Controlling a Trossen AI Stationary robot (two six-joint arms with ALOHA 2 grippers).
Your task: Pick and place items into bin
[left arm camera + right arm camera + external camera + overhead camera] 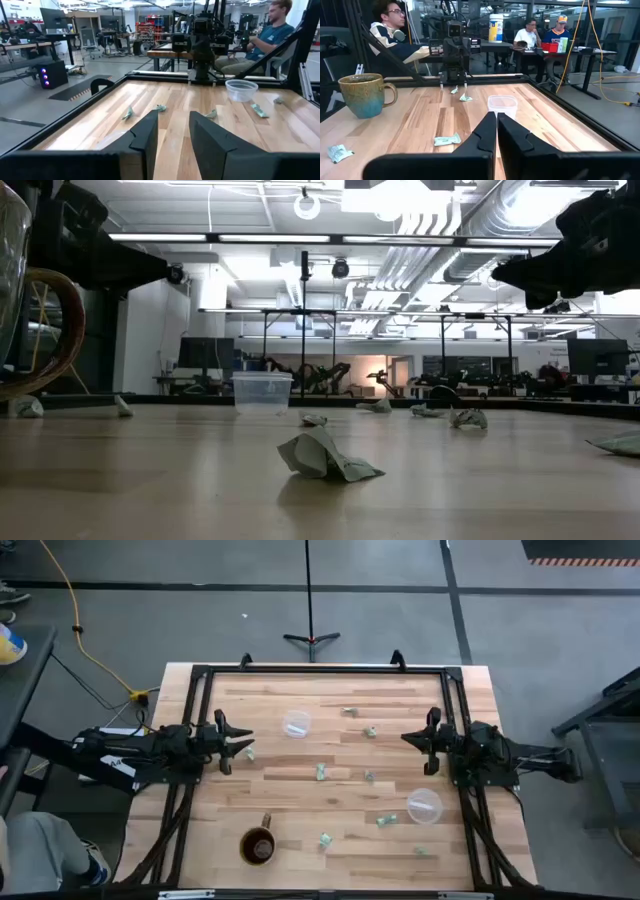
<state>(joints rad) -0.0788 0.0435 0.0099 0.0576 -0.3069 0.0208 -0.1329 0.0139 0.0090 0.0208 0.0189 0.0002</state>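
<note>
Several tiny pale green-and-white pieces lie scattered flat on the wooden table (pixel 300 800), among them one (pixel 321 772) near the middle and one (pixel 250 752) just in front of my left gripper. My left gripper (pixel 238 743) (pixel 172 135) hovers open over the table's left side. My right gripper (pixel 408 738) (pixel 496 131) hovers shut over the right side, facing the left one. Neither touches anything. Two clear cups stand upright: one (pixel 296 724) toward the far side, one (pixel 424 805) toward the near right. In the low view a crumpled piece (pixel 325 455) lies closest.
A brown-and-blue mug (pixel 258 845) (pixel 365 94) stands near the table's near edge, left of centre. A black frame (pixel 320 670) borders the table. People sit beyond the table in both wrist views. A clear cup and small green-and-white pieces lie between the two grippers.
</note>
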